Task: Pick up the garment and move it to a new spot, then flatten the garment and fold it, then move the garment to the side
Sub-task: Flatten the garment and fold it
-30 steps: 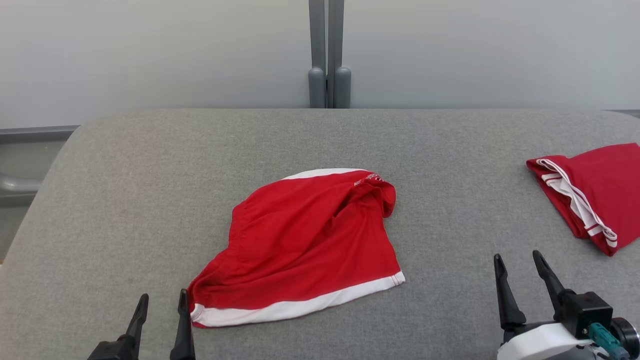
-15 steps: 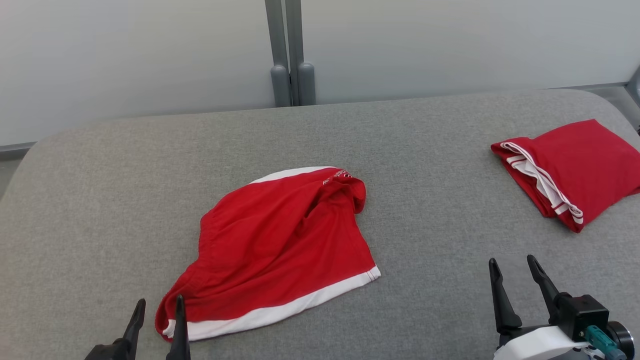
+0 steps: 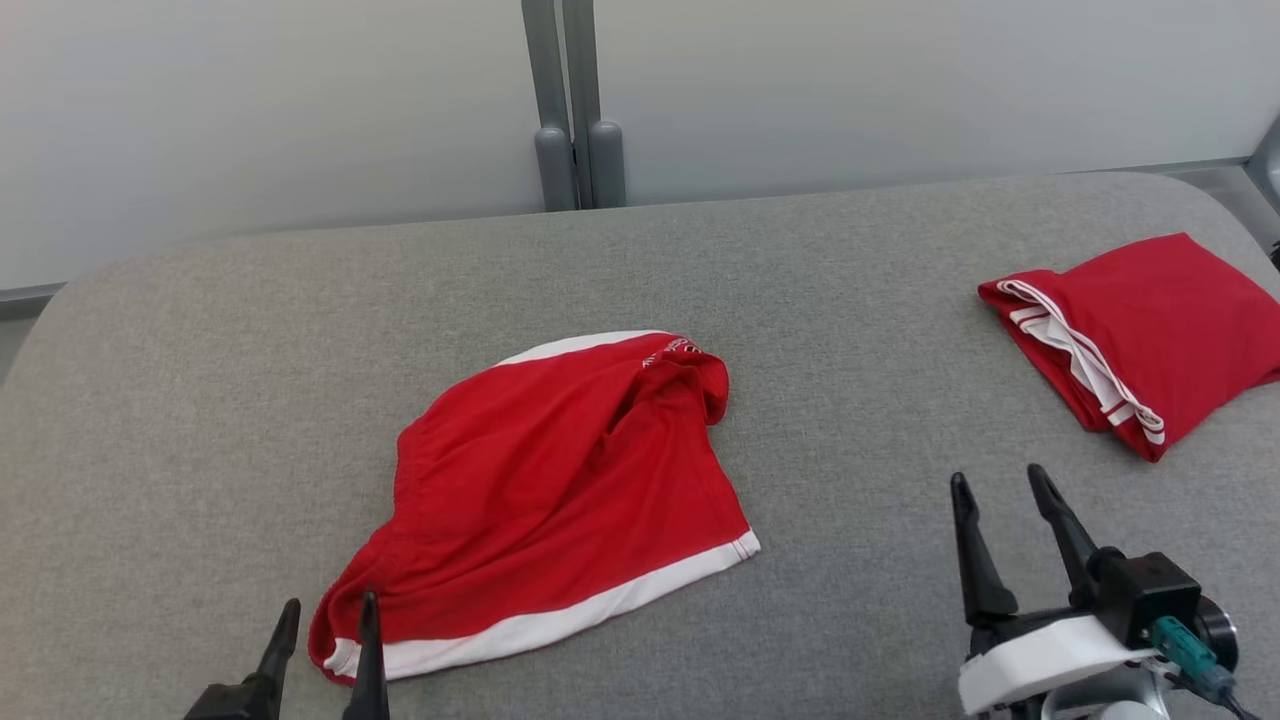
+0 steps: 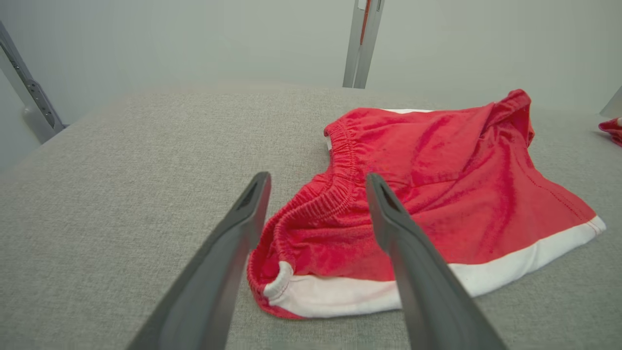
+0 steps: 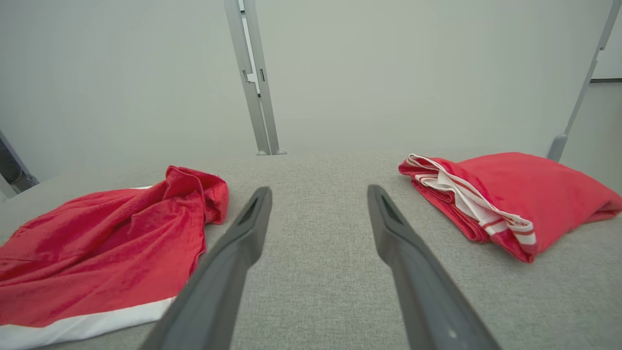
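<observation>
Crumpled red garment (image 3: 540, 490) at the centre of the table (image 3: 850, 290), its near-left corner just beyond the left gripper (image 3: 330, 602), spread wide and empty, presumably poised for pickup; right gripper (image 3: 998, 476) likewise spread, empty, near right.

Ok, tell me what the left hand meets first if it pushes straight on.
Probably the crumpled red shorts, at their gathered waistband corner; the left hand points right at it.
</observation>
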Tool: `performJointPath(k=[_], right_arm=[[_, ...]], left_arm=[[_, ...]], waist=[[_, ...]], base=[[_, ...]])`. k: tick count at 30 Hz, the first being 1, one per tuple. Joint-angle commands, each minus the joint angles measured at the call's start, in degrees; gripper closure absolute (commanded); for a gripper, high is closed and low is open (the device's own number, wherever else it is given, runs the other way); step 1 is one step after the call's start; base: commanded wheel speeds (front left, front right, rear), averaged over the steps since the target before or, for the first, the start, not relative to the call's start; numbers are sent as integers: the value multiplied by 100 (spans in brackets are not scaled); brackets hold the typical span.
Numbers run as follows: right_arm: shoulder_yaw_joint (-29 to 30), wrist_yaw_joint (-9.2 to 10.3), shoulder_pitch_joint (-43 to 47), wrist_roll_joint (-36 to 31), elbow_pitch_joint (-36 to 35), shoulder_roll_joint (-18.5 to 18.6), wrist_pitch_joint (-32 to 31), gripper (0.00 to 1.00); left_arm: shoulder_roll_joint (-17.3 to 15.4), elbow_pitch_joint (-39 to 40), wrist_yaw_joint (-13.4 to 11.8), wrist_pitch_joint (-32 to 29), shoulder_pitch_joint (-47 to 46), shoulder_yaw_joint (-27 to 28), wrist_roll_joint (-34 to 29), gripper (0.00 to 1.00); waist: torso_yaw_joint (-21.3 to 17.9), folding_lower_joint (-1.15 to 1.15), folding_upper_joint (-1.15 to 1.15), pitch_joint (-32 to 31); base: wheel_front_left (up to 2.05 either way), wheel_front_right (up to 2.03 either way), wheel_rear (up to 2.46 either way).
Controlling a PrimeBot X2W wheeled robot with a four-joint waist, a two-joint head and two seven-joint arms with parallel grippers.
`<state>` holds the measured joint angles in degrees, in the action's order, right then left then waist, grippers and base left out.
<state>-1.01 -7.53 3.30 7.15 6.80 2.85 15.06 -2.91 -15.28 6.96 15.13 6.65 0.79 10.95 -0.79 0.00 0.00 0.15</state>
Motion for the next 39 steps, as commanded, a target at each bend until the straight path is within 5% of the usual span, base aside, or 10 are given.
performJointPath(k=[1, 13, 39], right_arm=[[-144, 9, -87, 40, 64, 8, 15, 0], [-2055, 10, -1384, 82, 1442, 19, -1899, 0], [-2154, 9, -1903, -102, 2156, 15, -2553, 0]], left_arm=[[-3, -102, -43, -9, -94, -39, -54, 0], [-70, 235, -397, -2171, -204, -325, -77, 0], [-308, 189, -322, -2688, -534, -397, 178, 2]], waist=[[30, 0, 0, 20], [231, 0, 0, 474], [451, 0, 0, 979]], base=[[0, 0, 0], [0, 0, 0], [0, 0, 0]])
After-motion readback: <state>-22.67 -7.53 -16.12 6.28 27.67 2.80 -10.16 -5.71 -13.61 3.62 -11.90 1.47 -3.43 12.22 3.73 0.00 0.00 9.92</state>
